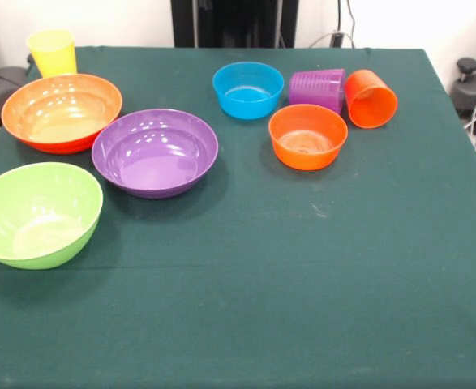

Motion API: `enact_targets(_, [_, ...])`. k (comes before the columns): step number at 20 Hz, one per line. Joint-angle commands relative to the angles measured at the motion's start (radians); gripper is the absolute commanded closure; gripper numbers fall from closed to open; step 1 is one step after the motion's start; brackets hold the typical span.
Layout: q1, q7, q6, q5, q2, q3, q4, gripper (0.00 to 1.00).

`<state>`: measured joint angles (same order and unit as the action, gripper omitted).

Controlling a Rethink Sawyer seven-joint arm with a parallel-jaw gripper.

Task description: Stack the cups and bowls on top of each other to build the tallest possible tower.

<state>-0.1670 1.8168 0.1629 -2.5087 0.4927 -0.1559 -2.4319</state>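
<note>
In the front view, a yellow cup [52, 53] stands upright at the far left corner. A large orange bowl [61, 112] sits in front of it, a large purple bowl [155, 151] to its right, and a lime green bowl [37, 214] at the left edge. A small blue bowl [248, 89] and a small orange bowl [307, 136] sit right of centre. A ribbed purple cup [318, 89] and an orange cup [371, 98] lie on their sides beside them. All bowls are upright and apart. The pink bowl and a second green bowl are out of view. No gripper shows.
The dark green cloth-covered table [302, 284] fills the view. The robot's black pedestal [233, 23] stands at the far edge. Cables and dark equipment [474, 89] lie beyond the right edge.
</note>
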Motion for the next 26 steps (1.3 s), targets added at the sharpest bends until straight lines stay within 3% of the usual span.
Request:
enact_targets(1, [0.008,-0.041,-0.081,-0.055,-0.052,-0.03,0.057,1.0])
enact_targets(9, [0.058,-0.054,-0.078,-0.059,-0.054,-0.05,0.057,1.0])
enact_targets(15, [0.075,-0.02,-0.172,-0.091,-0.052,-0.028,0.133,1.0])
enact_targets(21, [0.092,0.009,-0.247,-0.16,-0.178,0.031,0.297,1.0])
enact_targets(26, [0.079,0.015,-0.274,-0.168,-0.242,0.06,0.401,1.0])
